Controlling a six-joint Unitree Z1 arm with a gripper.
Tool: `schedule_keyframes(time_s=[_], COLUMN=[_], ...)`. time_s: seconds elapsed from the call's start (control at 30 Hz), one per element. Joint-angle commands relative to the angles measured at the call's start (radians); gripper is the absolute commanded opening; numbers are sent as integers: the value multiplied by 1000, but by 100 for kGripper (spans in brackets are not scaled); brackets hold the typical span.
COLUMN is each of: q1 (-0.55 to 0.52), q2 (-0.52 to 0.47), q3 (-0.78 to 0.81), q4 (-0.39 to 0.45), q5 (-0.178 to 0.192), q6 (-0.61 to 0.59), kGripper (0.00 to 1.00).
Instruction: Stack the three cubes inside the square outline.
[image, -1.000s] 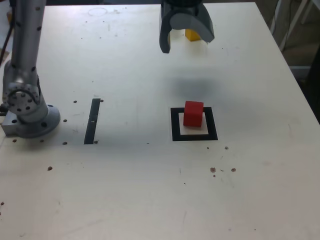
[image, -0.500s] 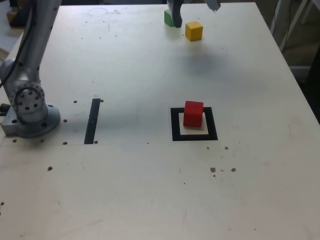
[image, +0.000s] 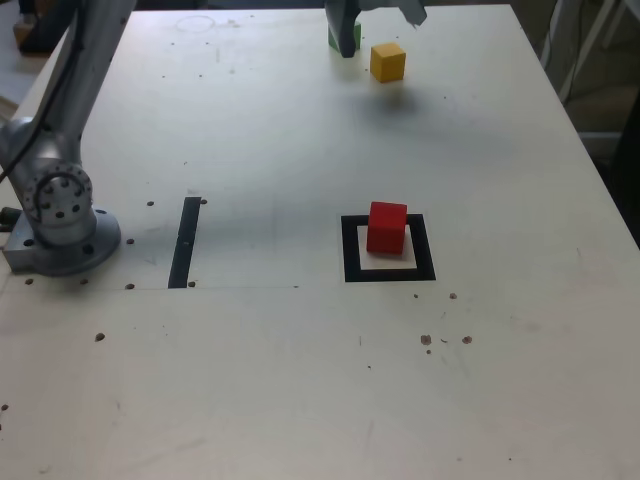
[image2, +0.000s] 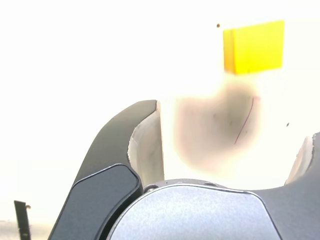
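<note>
Three small solid-colour blocks w/ flat matte faces and crisp edges. Red cube (image: 387, 227) sits inside the square outline (image: 389, 248), a thick black frame w/ a pale off-white centre; cube is toward the far side of that centre, leaving a bare pale strip on the near side. Yellow cube (image: 387, 62) stands alone at the far end of the table, well apart from the outline; in the wrist view it shows as a bright yellow block (image2: 254, 46) ahead of the fingers, nothing touching it. Green cube (image: 343, 37) is just beside the yellow one, toward the exterior view's left, mostly hidden behind a dark finger. Gripper (image: 375, 15) hangs at the top edge of the exterior view, only the lower parts of its dark curved fingers showing; wrist view has the two fingers (image2: 125, 150) spread wide w/ bare table between them, so jaws are apart and hold nothing. Finger shells look smooth dark plastic w/ paler inner pads. Table (image: 300, 380) is a pale, off-white board, scuffed, dotted w/ small dark specks and holes. A thin straight black strip (image: 185, 242) lies toward the exterior view's left, near the arm's grey metal base (image: 60, 225), round w/ bolt holes. Past the table's far right corner, dim floor and pale frame legs.
</note>
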Motion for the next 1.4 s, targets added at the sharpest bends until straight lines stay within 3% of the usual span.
schedule_keyframes(time_s=[0.0,0.23,0.8,1.37], q1=[14,48,69,63], q2=[30,105,193,243], q3=[-24,-127,-169,-188], q4=[-2,-3,-27,-71], q5=[-6,-27,7,-14], q6=[-2,-3,-32,-37], kGripper=[96,96,94,78])
